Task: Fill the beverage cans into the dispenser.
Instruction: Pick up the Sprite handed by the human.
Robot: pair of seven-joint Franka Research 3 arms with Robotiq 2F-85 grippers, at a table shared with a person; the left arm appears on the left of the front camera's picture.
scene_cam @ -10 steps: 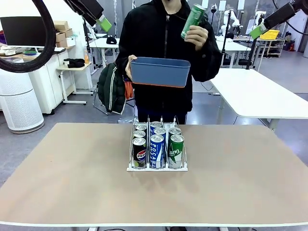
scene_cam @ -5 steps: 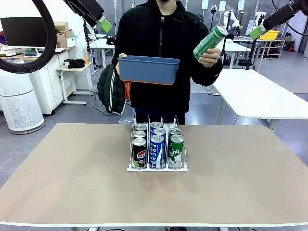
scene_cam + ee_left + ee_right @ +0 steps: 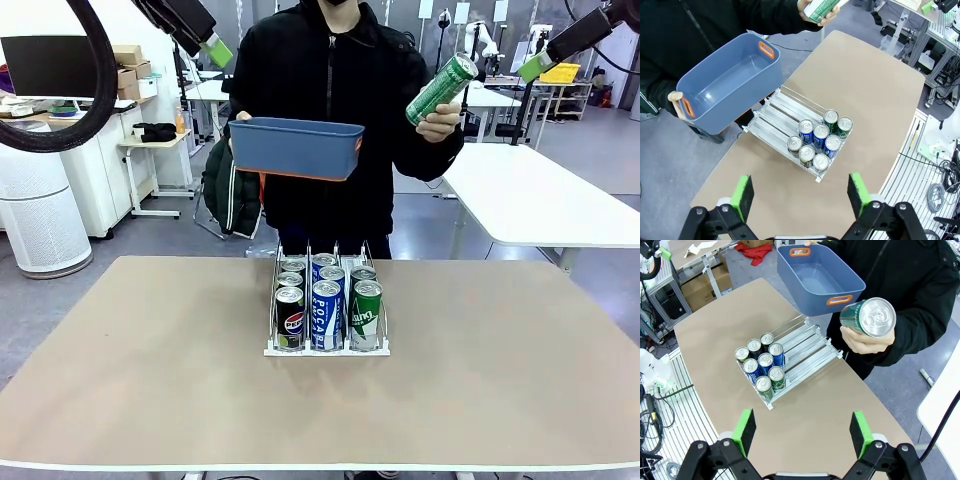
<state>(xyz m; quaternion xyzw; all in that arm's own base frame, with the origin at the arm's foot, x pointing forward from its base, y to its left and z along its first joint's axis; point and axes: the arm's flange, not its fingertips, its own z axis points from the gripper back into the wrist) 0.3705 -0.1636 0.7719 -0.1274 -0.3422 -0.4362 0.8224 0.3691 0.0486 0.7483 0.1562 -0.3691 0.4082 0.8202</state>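
The dispenser [image 3: 327, 347] stands mid-table with several beverage cans in its lanes: black Pepsi cans [image 3: 290, 322] on the left, blue-and-white ones [image 3: 327, 312] in the middle, green ones [image 3: 366, 314] on the right. Behind the table a person holds up one green can [image 3: 441, 89] in one hand. My left gripper [image 3: 212, 45] hangs high at the top left, my right gripper [image 3: 540, 64] high at the top right. Both wrist views look down on the dispenser [image 3: 774, 121] [image 3: 805, 352]. The left gripper [image 3: 800, 195] and the right gripper [image 3: 802, 431] are open and hold nothing.
In the other hand the person holds an empty blue bin [image 3: 295, 148] with orange handles, above the table's far edge. The bin [image 3: 730, 82] [image 3: 820, 277] is tilted. The tabletop [image 3: 140, 370] is bare around the dispenser. A white table [image 3: 540, 195] stands at the back right.
The person has swung the green can out from the chest toward picture right and shifted the blue bin a little to picture left. Both arms have stayed still.
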